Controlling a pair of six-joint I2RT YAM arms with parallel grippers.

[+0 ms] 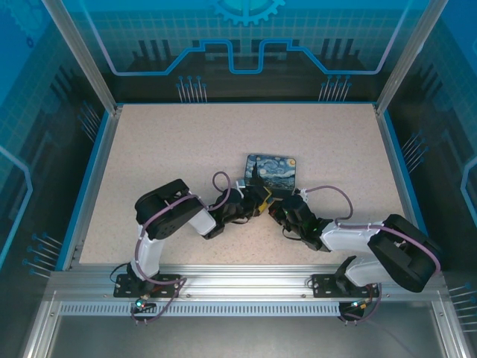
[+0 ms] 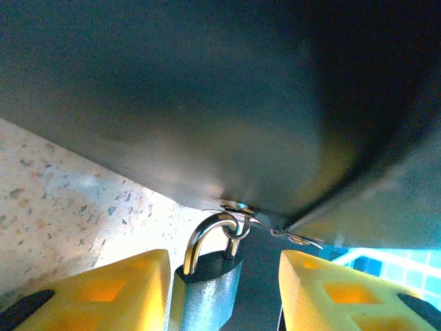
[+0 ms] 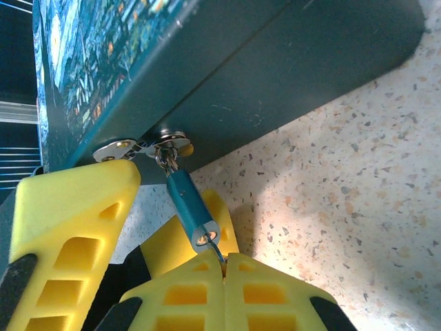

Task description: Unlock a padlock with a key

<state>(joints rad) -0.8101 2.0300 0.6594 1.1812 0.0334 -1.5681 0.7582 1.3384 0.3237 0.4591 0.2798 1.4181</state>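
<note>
The fingers of the right gripper (image 3: 224,265) are pressed fully together, and the key (image 3: 218,249) is pinched between their tips; only a thin piece of dark metal is seen there. This piece reaches up to the keyhole in the bottom face of the padlock (image 3: 186,200), but how deep it sits in the keyhole cannot be told. The padlock is hung by its shackle from a small metal ring (image 3: 172,141) on the near side wall of the painted tin (image 3: 275,76). In the left wrist view the left gripper (image 2: 224,265) is held wide, with the padlock (image 2: 207,289) between its yellow fingers (image 2: 124,289). The body is seen just beside the finger at the left of that picture, and a gap is left to the other one. From above, both grippers (image 1: 256,200) (image 1: 277,207) are found close together at the near edge of the tin (image 1: 272,171). The tin is placed on the speckled table (image 1: 171,149), near its middle.
</note>
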